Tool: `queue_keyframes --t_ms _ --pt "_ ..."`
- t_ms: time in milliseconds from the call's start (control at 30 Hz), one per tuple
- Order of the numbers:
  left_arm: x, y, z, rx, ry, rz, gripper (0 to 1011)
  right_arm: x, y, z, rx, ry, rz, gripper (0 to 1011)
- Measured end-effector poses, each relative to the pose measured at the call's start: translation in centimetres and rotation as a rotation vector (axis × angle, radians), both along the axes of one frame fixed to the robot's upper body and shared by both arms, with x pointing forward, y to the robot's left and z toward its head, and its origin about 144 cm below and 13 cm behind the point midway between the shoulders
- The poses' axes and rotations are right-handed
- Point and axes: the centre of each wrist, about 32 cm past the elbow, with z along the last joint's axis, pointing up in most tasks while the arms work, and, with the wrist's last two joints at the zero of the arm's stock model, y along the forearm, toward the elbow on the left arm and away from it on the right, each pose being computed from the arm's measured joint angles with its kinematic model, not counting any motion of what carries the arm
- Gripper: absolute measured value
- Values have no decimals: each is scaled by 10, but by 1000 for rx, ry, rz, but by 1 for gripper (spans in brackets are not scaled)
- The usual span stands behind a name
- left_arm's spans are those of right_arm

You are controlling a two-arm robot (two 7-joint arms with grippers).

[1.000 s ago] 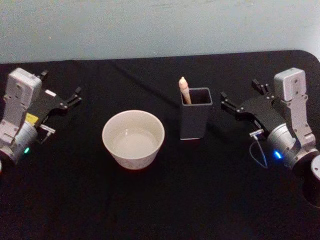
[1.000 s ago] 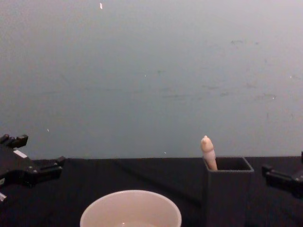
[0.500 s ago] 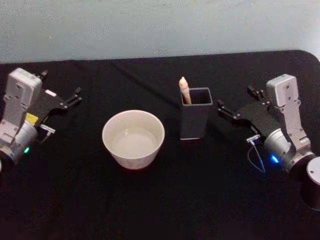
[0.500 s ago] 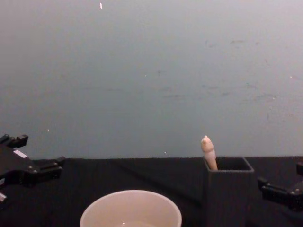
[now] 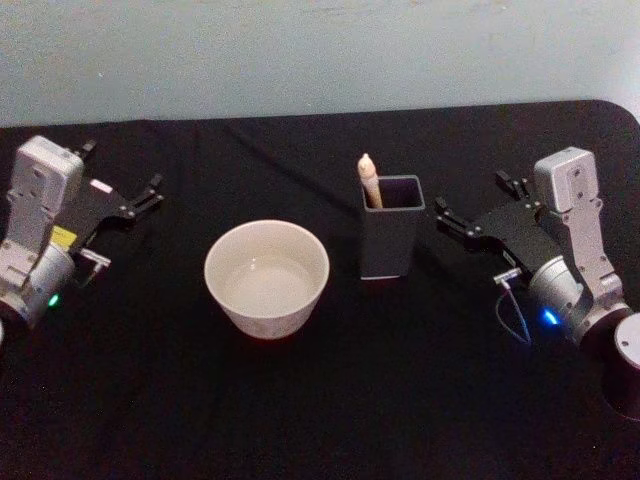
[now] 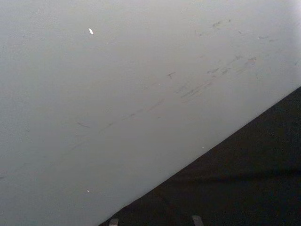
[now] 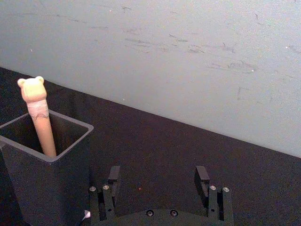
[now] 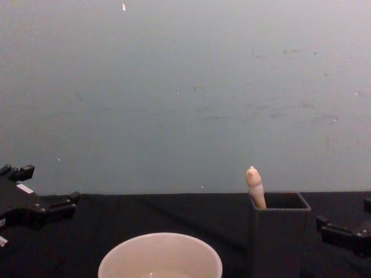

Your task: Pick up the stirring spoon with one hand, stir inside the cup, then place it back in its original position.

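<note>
The stirring spoon point(image 5: 368, 181) stands in a dark grey square holder point(image 5: 390, 245), with only its pale beige knobbed handle point(image 7: 36, 110) sticking out at the holder's left corner. The cream-white cup point(image 5: 266, 277) sits to the left of the holder, its rim low in the chest view point(image 8: 160, 255). My right gripper point(image 5: 471, 198) hovers open just right of the holder, its fingers spread and pointing toward it point(image 7: 158, 175), holding nothing. My left gripper point(image 5: 122, 170) rests open at the table's far left, well away from the cup.
A black cloth covers the table point(image 5: 330, 400), with a pale wall point(image 8: 185, 87) behind it. A crease runs across the cloth behind the cup. Open cloth lies in front of the cup and holder.
My right gripper has dropped slightly and edged toward the holder over the last second, then almost stopped. The left arm, spoon and cup have not moved.
</note>
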Motion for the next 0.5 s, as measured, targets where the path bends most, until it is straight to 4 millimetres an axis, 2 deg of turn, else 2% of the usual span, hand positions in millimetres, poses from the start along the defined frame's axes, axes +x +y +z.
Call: queue_keyframes --t_ms 500 --pt "0 0 0 0 0 0 1001 0 0 0 3 -1 -1 1003"
